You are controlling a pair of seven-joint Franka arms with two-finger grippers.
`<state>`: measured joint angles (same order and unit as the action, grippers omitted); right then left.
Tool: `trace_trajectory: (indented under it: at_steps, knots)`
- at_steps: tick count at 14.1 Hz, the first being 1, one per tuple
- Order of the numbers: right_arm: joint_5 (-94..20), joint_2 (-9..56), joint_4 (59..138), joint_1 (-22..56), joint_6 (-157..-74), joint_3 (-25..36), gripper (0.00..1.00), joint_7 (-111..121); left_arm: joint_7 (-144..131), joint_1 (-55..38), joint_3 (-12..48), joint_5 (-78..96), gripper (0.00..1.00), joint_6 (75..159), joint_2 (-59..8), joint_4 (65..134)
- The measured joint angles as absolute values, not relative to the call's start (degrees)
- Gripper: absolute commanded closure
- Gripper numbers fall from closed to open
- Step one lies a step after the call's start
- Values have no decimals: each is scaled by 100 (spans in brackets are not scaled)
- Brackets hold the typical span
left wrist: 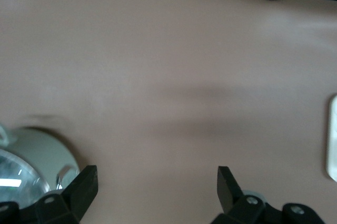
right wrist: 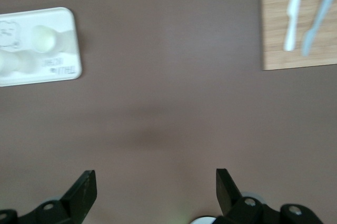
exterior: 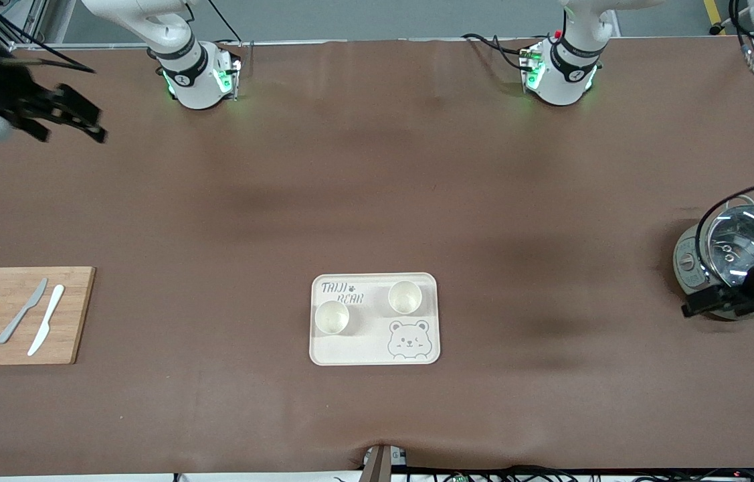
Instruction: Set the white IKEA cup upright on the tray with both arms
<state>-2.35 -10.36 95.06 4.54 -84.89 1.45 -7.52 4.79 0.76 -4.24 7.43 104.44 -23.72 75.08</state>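
Two white cups stand upright, mouths up, on the cream bear tray (exterior: 364, 338). One cup (exterior: 332, 316) is nearer the front camera and toward the right arm's end. The other cup (exterior: 405, 297) is beside the lettering. My right gripper (exterior: 92, 120) is open and empty, up in the air over the table's corner at the right arm's end. Its wrist view shows open fingers (right wrist: 84, 190), the tray (right wrist: 63, 69) and both cups (right wrist: 42, 37). My left gripper (exterior: 711, 302) is open and empty beside the pot; the left wrist view shows its gripper (left wrist: 157, 184) over bare table.
A pale grey-green electric pot with a glass lid (exterior: 738, 258) stands at the left arm's end, also in the left wrist view (left wrist: 26, 155). A wooden cutting board (exterior: 72, 314) with two knives and two lemon slices lies at the right arm's end, also in the right wrist view (right wrist: 279, 50).
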Motion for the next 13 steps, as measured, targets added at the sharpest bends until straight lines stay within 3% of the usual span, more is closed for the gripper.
trace_trajectory:
  at_steps: [5, 8, 13]
  knots:
    - [-121, -1091, 10363, -512, -9595, 149, 0, 416, 429, 53, -413, 623, 0, 9386, -1414, 7595]
    - [-114, -1070, 10327, -563, -9658, 133, 0, 466, 429, 23, -236, 541, 0, 8844, -1030, 7664]
    - [-114, -1093, 10150, -563, -9638, 61, 0, 469, 352, 14, -119, 535, 0, 8629, -896, 7704]
